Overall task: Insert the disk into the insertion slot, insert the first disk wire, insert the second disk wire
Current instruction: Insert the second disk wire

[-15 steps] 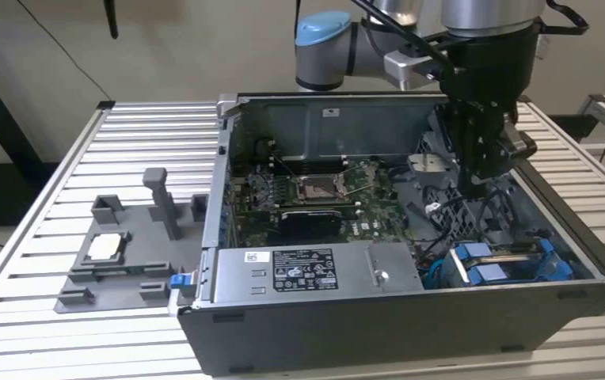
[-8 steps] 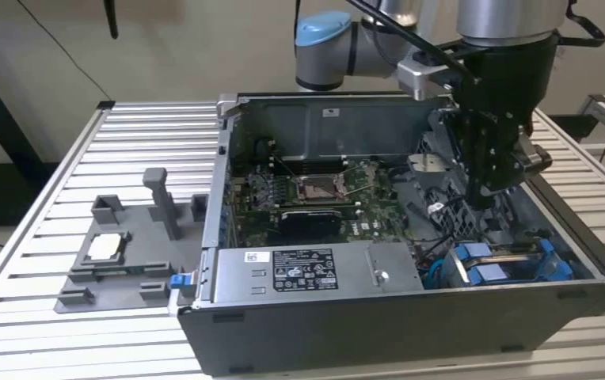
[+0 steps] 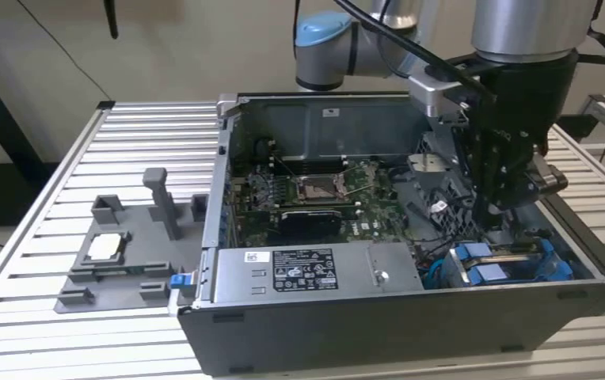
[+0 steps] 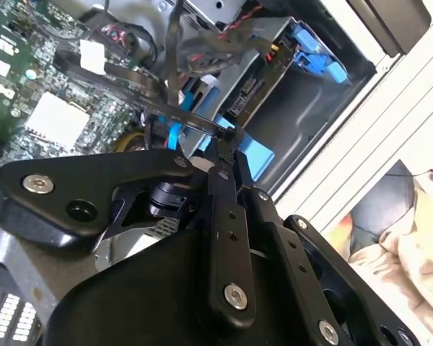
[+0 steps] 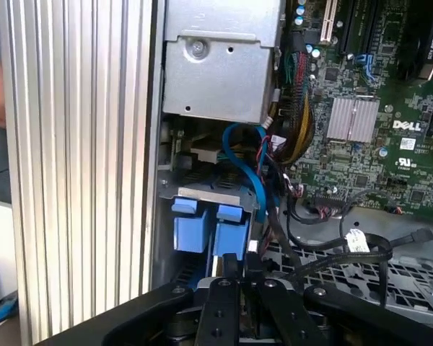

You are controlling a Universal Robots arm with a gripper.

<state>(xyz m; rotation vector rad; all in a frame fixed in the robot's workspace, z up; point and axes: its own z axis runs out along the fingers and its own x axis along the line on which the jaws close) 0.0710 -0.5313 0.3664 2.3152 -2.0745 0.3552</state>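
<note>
The disk (image 3: 505,267), in its bright blue carrier, lies in the bay at the case's front corner on the exterior view's right. Its blue end tabs (image 5: 191,225) point toward the case wall, and in the second wrist view the disk (image 4: 251,88) sits in the metal slot. My gripper (image 3: 491,226) hangs just above that bay. In both wrist views the gripper (image 4: 228,141) has its fingers (image 5: 224,288) drawn together on a thin black disk wire (image 4: 191,119), held close over the carrier. A second black wire with a plug (image 5: 421,235) lies loose on the perforated floor.
The open computer case (image 3: 387,332) rests on a slatted metal table (image 3: 144,134). A grey power-supply box (image 3: 313,271) sits beside the disk bay, with the motherboard (image 3: 313,194) behind it. A grey fixture (image 3: 123,257) stands outside the case on the exterior view's left. A blue cable (image 5: 247,162) loops near the bay.
</note>
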